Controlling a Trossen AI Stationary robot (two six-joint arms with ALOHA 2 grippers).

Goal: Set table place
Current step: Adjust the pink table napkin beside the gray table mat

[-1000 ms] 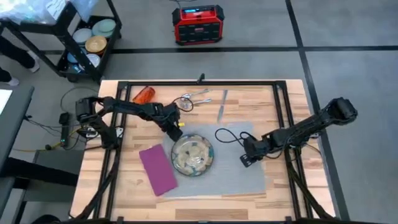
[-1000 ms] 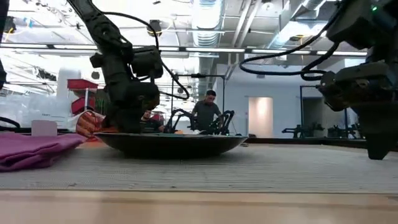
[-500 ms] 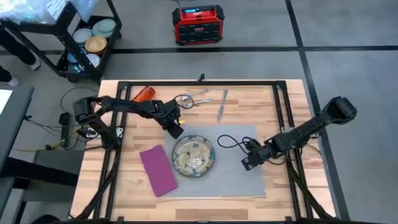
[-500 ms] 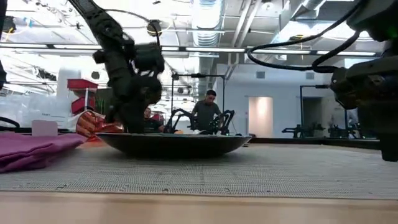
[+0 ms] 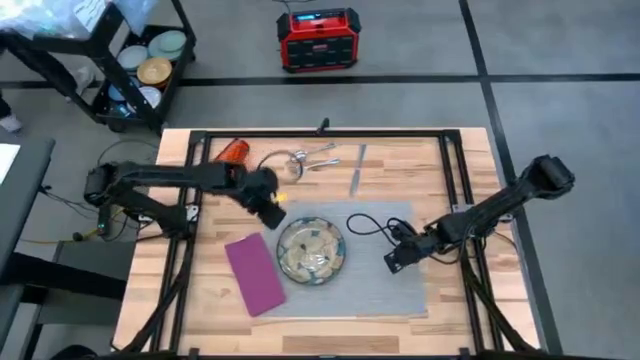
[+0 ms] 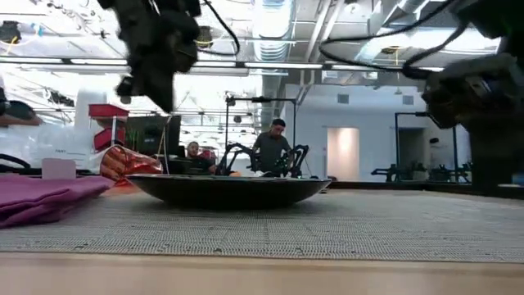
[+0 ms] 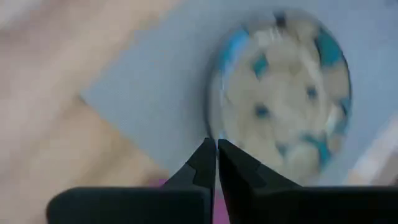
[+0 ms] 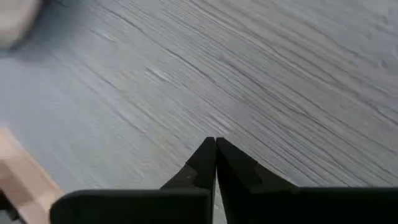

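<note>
A grey placemat (image 5: pixel 375 270) lies on the wooden table (image 5: pixel 450 160). The patterned plate (image 5: pixel 310 250) rests flat on the mat's left part. A magenta napkin (image 5: pixel 253 272) lies beside it, partly on the mat's left edge. An orange cup (image 5: pixel 232 152) lies on its side at the far left. The fork and spoon (image 5: pixel 310 158) and the knife (image 5: pixel 357 170) lie on the far wood. My left gripper (image 5: pixel 268 205) is shut and raised, just off the plate's far-left rim (image 7: pixel 214 124). My right gripper (image 5: pixel 393 258) is shut and low over the mat's right half (image 8: pixel 249 74). My right gripper points its shut fingers (image 8: pixel 205 162) down at the bare placemat to the right of the plate. I cannot tell whether the tips touch the mat. My left gripper touches nothing.
A black rail frame (image 5: pixel 450 135) edges the table. A loose black cable (image 5: pixel 365 222) curls over the mat by my right arm. Beyond the table stand a cart with bowls (image 5: pixel 150 65) and a red box (image 5: pixel 318 38). A person (image 6: pixel 274 147) shows in the room behind.
My left gripper has risen well above the plate's rim and drawn back a little toward the table's left edge. The plate has stayed where it was. My right gripper has shifted slightly toward the near edge over the mat.
</note>
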